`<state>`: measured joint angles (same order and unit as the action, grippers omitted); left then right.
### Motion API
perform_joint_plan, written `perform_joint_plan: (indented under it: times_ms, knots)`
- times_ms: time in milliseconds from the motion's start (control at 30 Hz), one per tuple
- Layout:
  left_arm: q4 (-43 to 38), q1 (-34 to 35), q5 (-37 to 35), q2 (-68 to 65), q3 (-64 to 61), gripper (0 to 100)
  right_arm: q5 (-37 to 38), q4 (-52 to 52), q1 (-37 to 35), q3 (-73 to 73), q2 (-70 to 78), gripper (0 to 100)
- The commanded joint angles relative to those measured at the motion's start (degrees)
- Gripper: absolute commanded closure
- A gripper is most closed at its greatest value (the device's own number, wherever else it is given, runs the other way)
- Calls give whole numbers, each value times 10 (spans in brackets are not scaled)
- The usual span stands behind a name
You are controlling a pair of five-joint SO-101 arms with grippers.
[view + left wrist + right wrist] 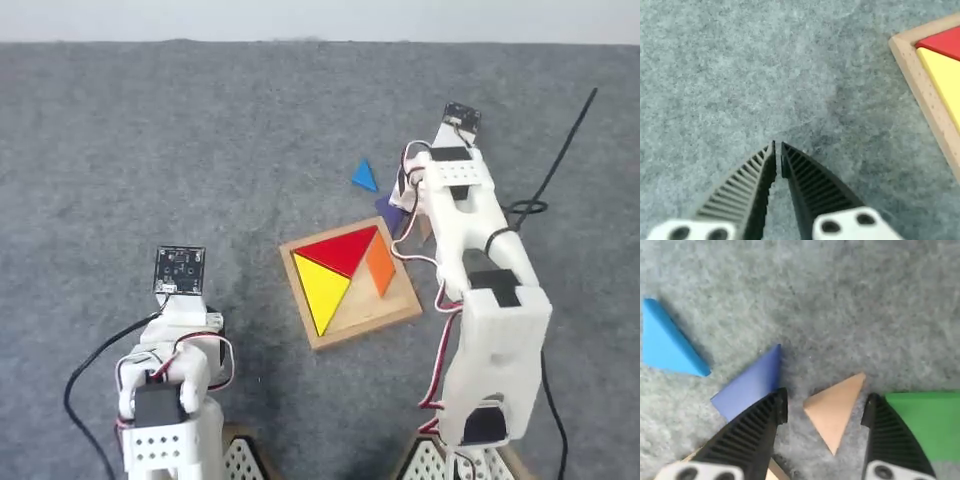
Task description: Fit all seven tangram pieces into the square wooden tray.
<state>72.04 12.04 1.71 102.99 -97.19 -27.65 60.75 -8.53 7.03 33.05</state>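
The right pincer (826, 404) stands apart in the right wrist view, one finger on each side of a tan triangle (832, 407) that lies flat on the grey felt worktop (840, 290). A violet piece (752, 382) lies just beside one finger and a green piece (920, 420) just beside the other. A light-blue triangle (667, 345) sits farther off. The tan triangle looks thin, stiff and light. It would likely be best pinched across two opposite edges near its middle, since a hold near a point could let it pivot or slip. The close neighbours leave the fingers little room.

In the left wrist view the left pincer (778, 146) has its fingers together on nothing, over bare felt. A corner of the tray (920, 85) shows nearby, with a red triangle (945, 42) and a yellow triangle (945, 75) flush inside it.

The high view shows the tray in the middle of the worktop, holding the red and yellow triangles and an orange parallelogram (380, 265); the remaining floor is bare wood. The right arm (480, 260) stretches past the tray's far corner, above the loose pieces. The left arm (170, 400) is folded back, well apart from the tray. Three pieces appear placed and four remain outside.
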Motion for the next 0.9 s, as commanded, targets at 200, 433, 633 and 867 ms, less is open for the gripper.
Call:
perform_joint_plan:
  times_ms: [200, 433, 633, 867]
  knots:
    - [2, 1, -10, 11, 7, 982, -19, 24, 28, 21, 13, 812]
    - [2, 1, -10, 11, 7, 982, -13, 29, 28, 20, 12, 860]
    - [2, 1, -10, 11, 7, 982, 29, 36, 23, 6, -19, 912]
    - [2, 1, -10, 11, 7, 982, 56, 31, 22, -91, -145, 912]
